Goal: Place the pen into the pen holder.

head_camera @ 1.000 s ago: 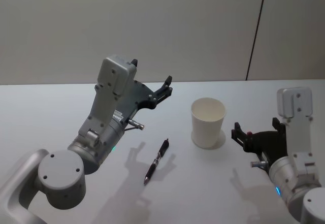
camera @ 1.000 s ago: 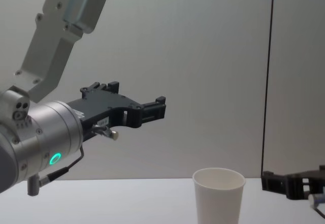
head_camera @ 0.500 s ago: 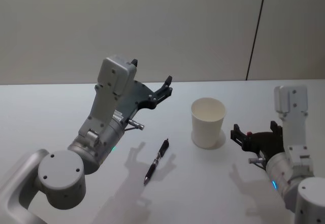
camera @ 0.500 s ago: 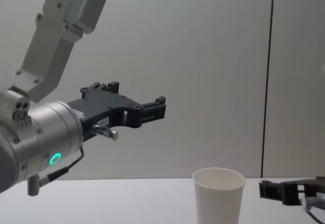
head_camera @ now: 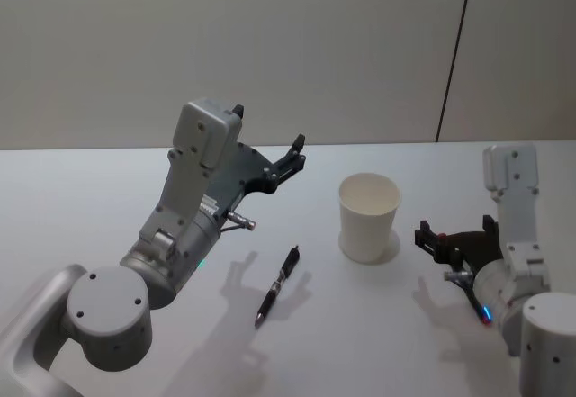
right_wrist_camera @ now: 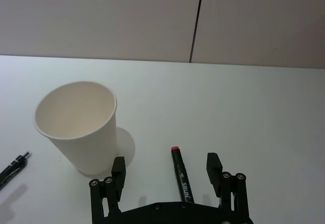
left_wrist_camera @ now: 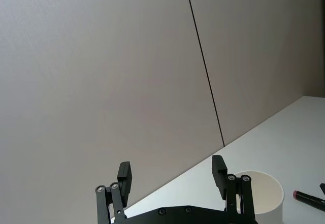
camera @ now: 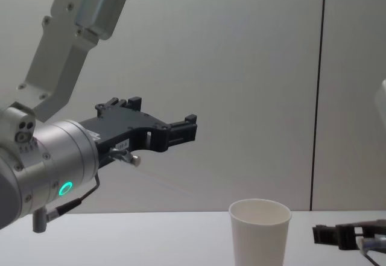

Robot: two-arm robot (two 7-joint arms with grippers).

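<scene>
Left arm raised well above the white worktop [head_camera: 99,199], elbow bent, forearm angling up and forward. Left gripper [head_camera: 268,127] is held high, pointing toward the back wall, jaws spread wide and holding nothing; the left wrist view [left_wrist_camera: 171,168] confirms the broad gap. In the chest view it [camera: 161,112] hangs far above cup height. Right arm low at the right side, wrist near level. Right gripper [head_camera: 454,231] sits close over the worktop, just right of the plain white tapered paper cup [head_camera: 369,217], jaws wide apart. In the right wrist view a black marker pen with a pink end [right_wrist_camera: 181,176] lies flat on the worktop between those open jaws [right_wrist_camera: 166,164], apart from both fingers, pink end pointing away from the wrist. The cup [right_wrist_camera: 76,127] stands upright and empty, near the marker. A slim dark pen [head_camera: 277,285] lies flat on the worktop left of the cup, well apart from it, below and ahead of the left arm. In the chest view the right gripper [camera: 338,237] is low beside the cup [camera: 259,233].
</scene>
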